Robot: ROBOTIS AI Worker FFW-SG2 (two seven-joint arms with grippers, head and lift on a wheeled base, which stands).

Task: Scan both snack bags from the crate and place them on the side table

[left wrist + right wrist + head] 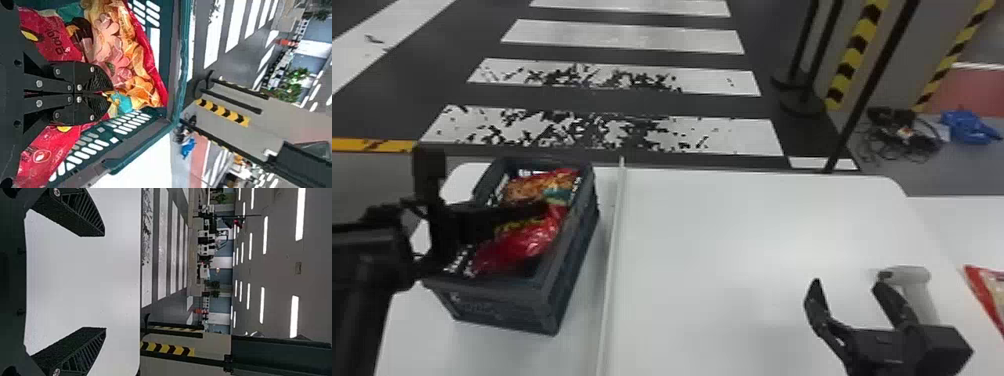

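Two glossy, crinkled bags, one orange-red (539,186), one red (527,245), lie in the rigid, slotted crate (497,307). Over them, between its straight walls, the left gripper (544,206) has its fingers drawn together; whether they pinch film, I cannot tell. The right gripper (847,283), spread and empty, is near the scanner (907,275); smooth white table (732,240) lies open between crate and gripper.

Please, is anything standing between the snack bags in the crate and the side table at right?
Yes. Beside the bags rises the crate's right wall; beyond it, a narrow white strip, then the right end effector and scanner before the side table.
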